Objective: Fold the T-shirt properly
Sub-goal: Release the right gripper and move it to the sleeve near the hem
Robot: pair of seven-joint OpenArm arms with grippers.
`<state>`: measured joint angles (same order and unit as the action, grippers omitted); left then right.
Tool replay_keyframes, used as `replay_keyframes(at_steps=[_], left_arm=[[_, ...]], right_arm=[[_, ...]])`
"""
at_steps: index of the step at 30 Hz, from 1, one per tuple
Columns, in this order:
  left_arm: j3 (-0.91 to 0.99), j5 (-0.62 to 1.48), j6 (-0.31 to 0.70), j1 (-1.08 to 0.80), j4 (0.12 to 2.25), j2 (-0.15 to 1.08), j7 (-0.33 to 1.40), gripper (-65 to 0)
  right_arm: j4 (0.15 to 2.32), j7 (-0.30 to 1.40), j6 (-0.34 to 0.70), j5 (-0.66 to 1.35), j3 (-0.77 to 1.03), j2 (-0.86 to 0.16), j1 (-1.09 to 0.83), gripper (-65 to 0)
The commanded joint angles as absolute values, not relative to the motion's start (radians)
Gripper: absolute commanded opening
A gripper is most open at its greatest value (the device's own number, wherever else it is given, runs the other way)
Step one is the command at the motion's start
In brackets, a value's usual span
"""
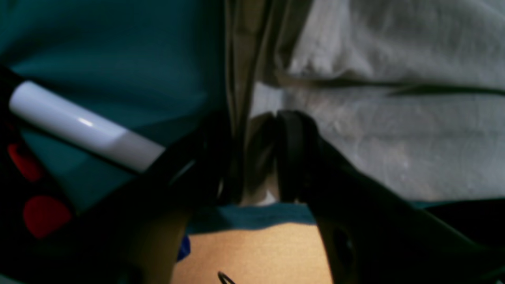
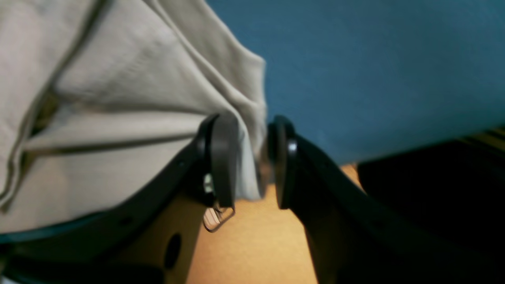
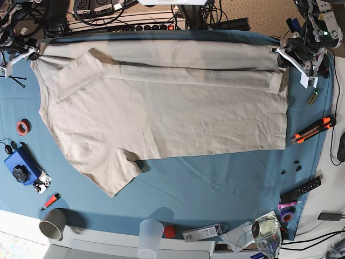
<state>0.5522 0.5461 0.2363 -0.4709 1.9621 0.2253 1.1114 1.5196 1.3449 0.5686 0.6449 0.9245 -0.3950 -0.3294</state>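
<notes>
Your jaws are parted on both arms, neither pair clamped. In the left wrist view, the left gripper [image 1: 256, 157] stands with a clear gap between its black pads, and a folded edge of the T-shirt [image 1: 394, 118] hangs in that gap; whether either pad touches the cloth you cannot tell through the blur. In the right wrist view, the right gripper [image 2: 252, 161] is likewise apart, with a corner of the shirt's edge lying between the pads, loose rather than pinched.

From the base view, you see a grey cup [image 3: 52, 223] and a clear cup [image 3: 150, 233] at the near edge of the desk. Beyond them the T-shirt lies spread on the blue cloth [image 3: 215, 189], its far edge folded over in a long band. Both grippers sit at that band's two far corners.
</notes>
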Motion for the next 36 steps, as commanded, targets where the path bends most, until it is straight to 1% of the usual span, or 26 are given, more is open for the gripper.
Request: replay_keyframes(at_steps=[1, 5, 7, 11, 13, 17, 19, 23, 26, 29, 31, 33, 36], left_arm=[[0.561, 0.554, 0.237, -0.473, 1.986, 0.239, 1.099, -41.9], [0.561, 0.542, 0.237, -0.474, 2.034, 0.239, 1.099, -41.9], [0.561, 0.517, 0.237, -0.474, 2.067, 0.239, 1.099, -41.9], [0.561, 0.490, 0.237, -0.474, 2.115, 0.239, 1.091, -41.9], [0.561, 0.490, 0.236, -0.474, 2.118, 0.238, 1.061, -41.9], [0.561, 0.491, 0.236, -0.472, 2.119, 0.238, 0.932, -41.9], [0.561, 0.491, 0.236, -0.467, 2.122, 0.239, 0.926, -41.9], [0.561, 0.540, 0.237, -0.468, 2.134, 0.238, 0.939, -41.9], [0.561, 0.562, 0.237, -0.468, 2.161, 0.238, 0.962, -41.9], [0.561, 0.562, 0.242, -0.468, 2.189, 0.238, 0.962, -41.9], [0.561, 0.562, 0.291, -0.468, 2.199, 0.238, 0.962, -41.9], [0.561, 0.562, 0.330, -0.469, 2.199, 0.238, 0.965, -41.9], [0.561, 0.562, 0.334, -0.470, 2.199, 0.238, 0.973, -42.0]], right_arm=[[1.532, 1.337, 0.557, 0.636, 0.932, -0.437, -0.332, -48.9], [1.532, 1.336, 0.505, 0.644, 0.932, -0.497, -0.332, -48.9], [1.532, 1.336, 0.488, 0.684, 0.932, -0.526, -0.332, -48.9], [1.532, 1.336, 0.488, 0.793, 0.932, -0.572, -0.330, -48.9], [1.532, 1.330, 0.490, 0.804, 0.932, -0.582, -0.314, -48.9], [1.532, 1.280, 0.490, 0.804, 0.932, -0.579, -0.234, -48.9], [1.532, 1.250, 0.490, 0.803, 0.932, -0.579, -0.177, -48.9], [1.531, 1.246, 0.494, 0.779, 0.915, -0.579, -0.044, -48.9], [1.530, 1.228, 0.493, 0.687, 0.841, -0.579, 0.035, -48.9], [1.530, 1.130, 0.479, 0.588, 0.714, -0.579, 0.083, -48.9], [1.530, 1.071, 0.443, 0.501, 0.615, -0.579, 0.121, -48.9], [1.520, 1.048, 0.396, 0.423, 0.517, -0.579, 0.174, -48.9], [1.432, 1.019, 0.369, 0.365, 0.396, -0.579, 0.279, -48.9]])
